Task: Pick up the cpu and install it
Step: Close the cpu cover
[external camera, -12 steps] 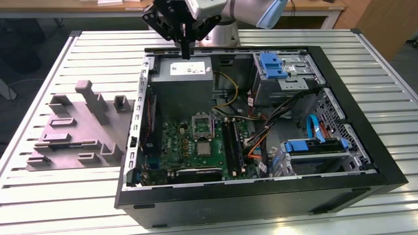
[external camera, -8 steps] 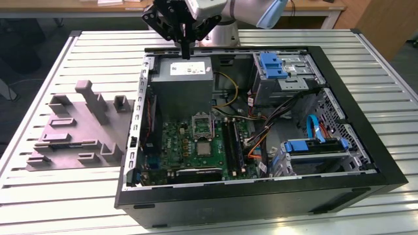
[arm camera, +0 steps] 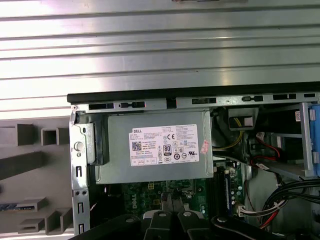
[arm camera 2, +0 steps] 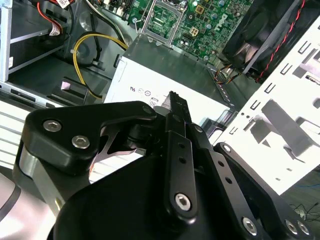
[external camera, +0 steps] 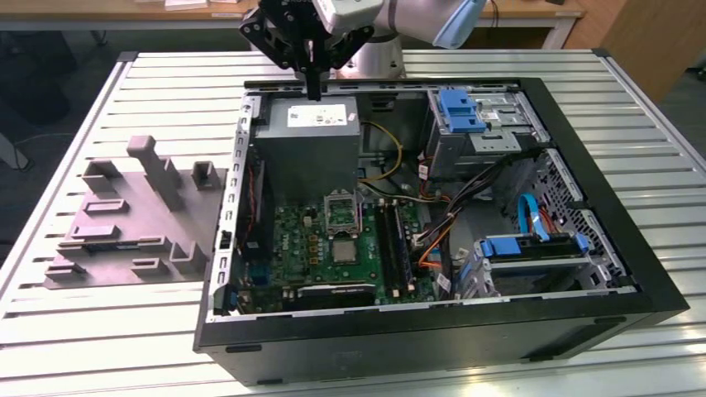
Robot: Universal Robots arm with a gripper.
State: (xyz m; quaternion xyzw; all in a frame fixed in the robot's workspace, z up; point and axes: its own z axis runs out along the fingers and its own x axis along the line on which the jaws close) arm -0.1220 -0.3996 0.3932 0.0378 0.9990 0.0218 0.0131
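My gripper [external camera: 314, 89] hangs over the far edge of the open computer case [external camera: 617, 248], just above the grey power supply [external camera: 309, 145]. Its black fingers point down and are shut, with nothing between them; in both wrist views the gripper [arm camera 2: 174, 97] [arm camera: 169, 200] hovers over the labelled power supply [arm camera 2: 165, 65] [arm camera: 155, 145]. Past the supply lies the green motherboard [external camera: 320, 248] with an open, metal-framed socket [external camera: 340, 211] [arm camera 2: 161, 20]. A square chip [external camera: 345, 251] sits in the socket below the raised frame. This chip is the cpu.
The case lies on its side on a slatted metal table [external camera: 165, 91]. A grey fixture block [external camera: 132, 223] [arm camera: 25, 165] stands on the exterior view's left. Blue-handled drive bays [external camera: 461, 112] [external camera: 527, 246] and loose cables [external camera: 441, 223] fill the case's right half.
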